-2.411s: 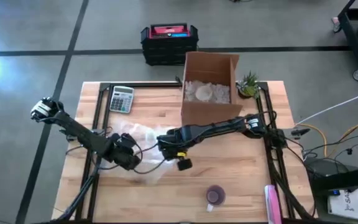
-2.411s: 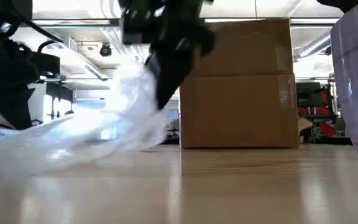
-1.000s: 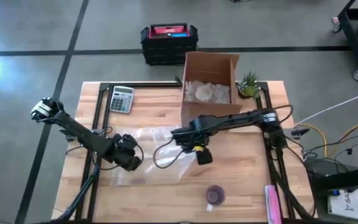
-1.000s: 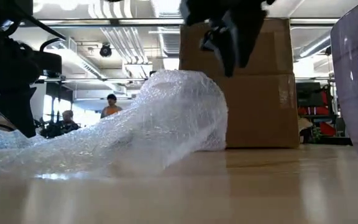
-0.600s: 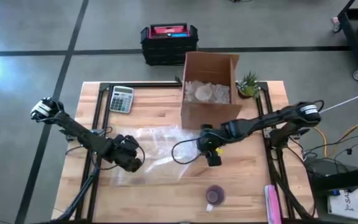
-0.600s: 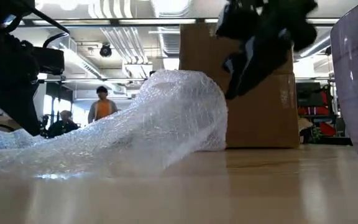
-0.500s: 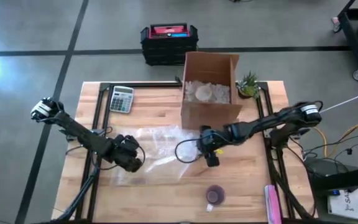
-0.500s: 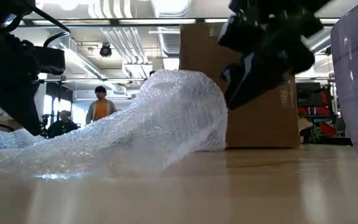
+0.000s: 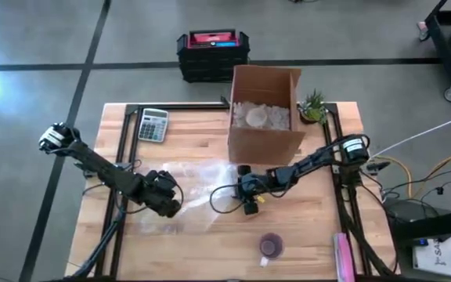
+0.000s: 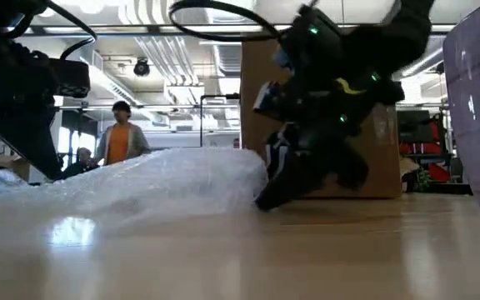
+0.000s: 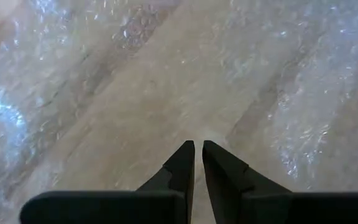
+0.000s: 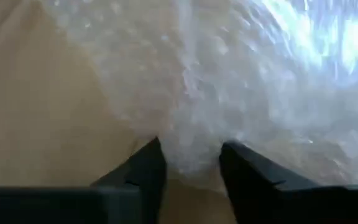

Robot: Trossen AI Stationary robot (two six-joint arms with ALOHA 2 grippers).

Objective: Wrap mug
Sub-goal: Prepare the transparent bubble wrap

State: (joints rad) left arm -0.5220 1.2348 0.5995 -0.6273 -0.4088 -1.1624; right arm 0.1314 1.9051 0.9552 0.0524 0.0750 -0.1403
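Note:
A clear bubble wrap sheet (image 9: pixel 186 188) lies on the table's middle, low and rumpled in the low view (image 10: pixel 157 179). The purple mug (image 9: pixel 270 247) stands apart near the front edge, looming at the low view's right edge (image 10: pixel 477 125). My left gripper (image 9: pixel 171 207) is shut, tips down on the sheet's left part (image 11: pixel 197 146). My right gripper (image 9: pixel 246 207) is open and tipped down at the sheet's right edge (image 12: pixel 188 165), its tips near the table (image 10: pixel 267 198). My left gripper presses its shut fingertips (image 11: pixel 185 152) down on the bubble wrap's left part (image 11: pixel 197 127), coming from above at a slant. The sheet lies flat on the table there. Whether a layer is caught between the tips I cannot tell. My right gripper has the wrap's bulging right edge (image 12: pixel 191 149) between its open fingers (image 12: pixel 148 165), which slant down from the table's right side. The wrap fills the gap and seems to meet both inner sides. That edge rests on the table.
An open cardboard box (image 9: pixel 265 117) with wrapped items stands at the back, a small plant (image 9: pixel 314 106) to its right, a calculator (image 9: pixel 153 124) at the back left. A pink object (image 9: pixel 343 254) lies at the front right edge. People stand in the room beyond (image 10: pixel 119 137).
My right gripper swung toward the table's right edge, then came back toward the bubble wrap and went down to its right edge, tipping its fingers toward the table. The wrap's tall hump at the right end has flattened; its left part stayed where it was.

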